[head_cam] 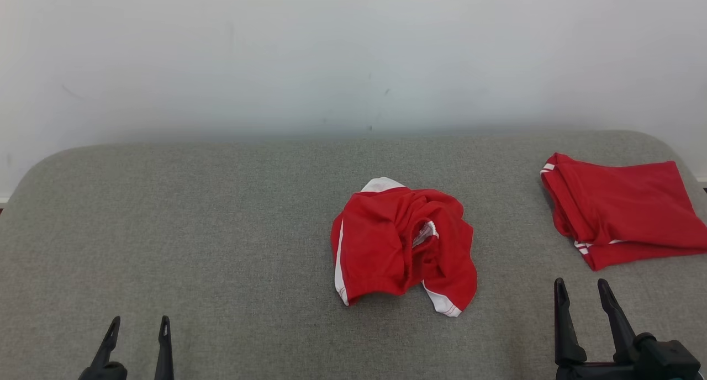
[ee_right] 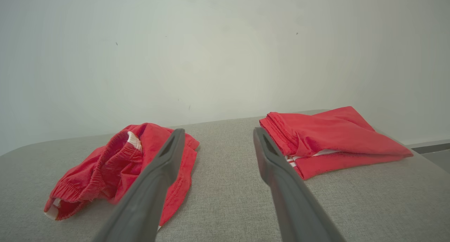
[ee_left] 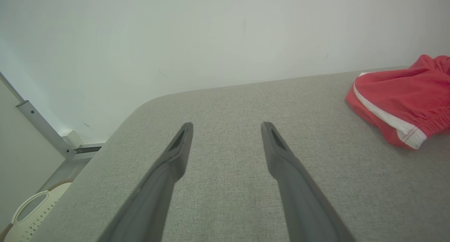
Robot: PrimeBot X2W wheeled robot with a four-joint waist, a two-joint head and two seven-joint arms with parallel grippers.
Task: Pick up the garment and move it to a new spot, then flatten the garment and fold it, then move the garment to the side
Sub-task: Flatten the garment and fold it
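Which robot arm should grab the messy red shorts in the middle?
Probably the left. The left gripper stands open, with a clear way to the crumpled shorts across the gray table. The folded shorts lie off to the right, out of its path.

Red garment (head_cam: 403,247) with white trim is lying crumpled near the middle of the grey fabric surface (head_cam: 221,231). Folded red garment (head_cam: 621,211) is sitting at the far right, well apart from it. Left gripper (head_cam: 140,320) is showing at lower left, fingers spread, empty. Right gripper (head_cam: 581,283) is showing at lower right, fingers spread, empty, near the folded one. White wall (head_cam: 331,54) is running behind.
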